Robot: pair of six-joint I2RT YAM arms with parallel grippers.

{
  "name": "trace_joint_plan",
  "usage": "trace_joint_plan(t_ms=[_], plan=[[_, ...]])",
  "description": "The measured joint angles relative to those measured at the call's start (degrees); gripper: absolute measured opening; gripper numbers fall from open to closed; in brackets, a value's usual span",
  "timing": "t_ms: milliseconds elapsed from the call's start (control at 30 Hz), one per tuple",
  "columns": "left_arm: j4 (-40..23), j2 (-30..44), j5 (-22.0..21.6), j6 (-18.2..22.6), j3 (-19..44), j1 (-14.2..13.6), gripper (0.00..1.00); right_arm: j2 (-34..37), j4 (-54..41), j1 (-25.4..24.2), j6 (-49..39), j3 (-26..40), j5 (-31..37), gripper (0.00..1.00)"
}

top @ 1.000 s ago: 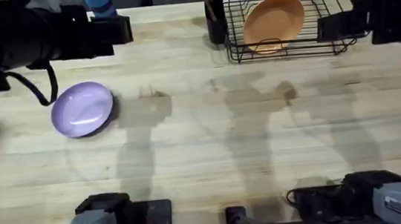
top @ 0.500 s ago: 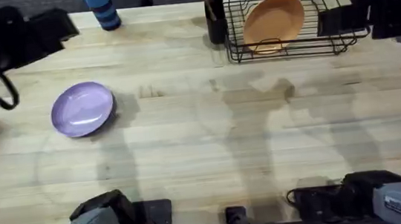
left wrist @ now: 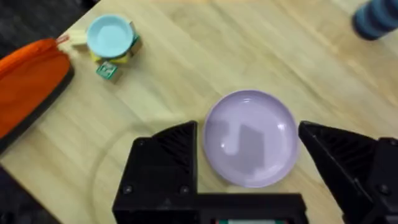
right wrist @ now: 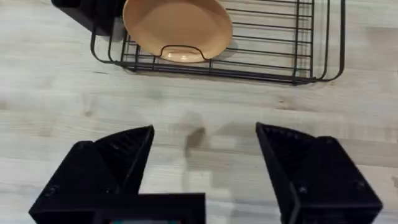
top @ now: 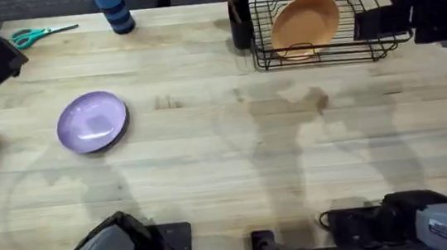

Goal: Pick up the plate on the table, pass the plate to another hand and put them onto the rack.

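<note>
Lavender plate flat on table, left side, untouched. In left wrist view, left gripper wide open above plate, fingers either side, not touching. Right gripper open too, empty, over bare wood near rack. Rack at far right of table, orange plate leaning inside. Scissors at far left corner.

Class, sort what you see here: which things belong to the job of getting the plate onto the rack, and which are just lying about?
Part of the job:
lavender plate
black wire rack
table
left claw, open above the plate
right claw, open

Lying about:
orange plate, already in the rack
scissors
blue cup
small blue-lidded tub
</note>
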Motion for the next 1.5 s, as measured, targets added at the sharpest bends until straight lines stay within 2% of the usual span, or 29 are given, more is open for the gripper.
trace_joint_plan(t_ms=[133, 367, 700, 1500], plan=[[-1.1, 3.1, -2.0, -0.2, 0.0, 1.2, 0.993, 0.0, 0.1, 0.0, 0.0, 0.0, 0.0, 0.993], [-2.2, 11.0, -3.4, -0.2, 0.0, 1.3, 0.993, 0.0, 0.1, 0.0, 0.0, 0.0, 0.0, 0.993], [-2.1, 20.1, -3.4, -0.2, 0.0, 1.3, 0.994, 0.0, 0.1, 0.0, 0.0, 0.0, 0.0, 0.993], [0.1, 36.2, -3.4, -0.4, 0.0, 1.3, 0.993, 0.0, 0.0, 0.0, 0.0, 0.0, 0.0, 0.993]])
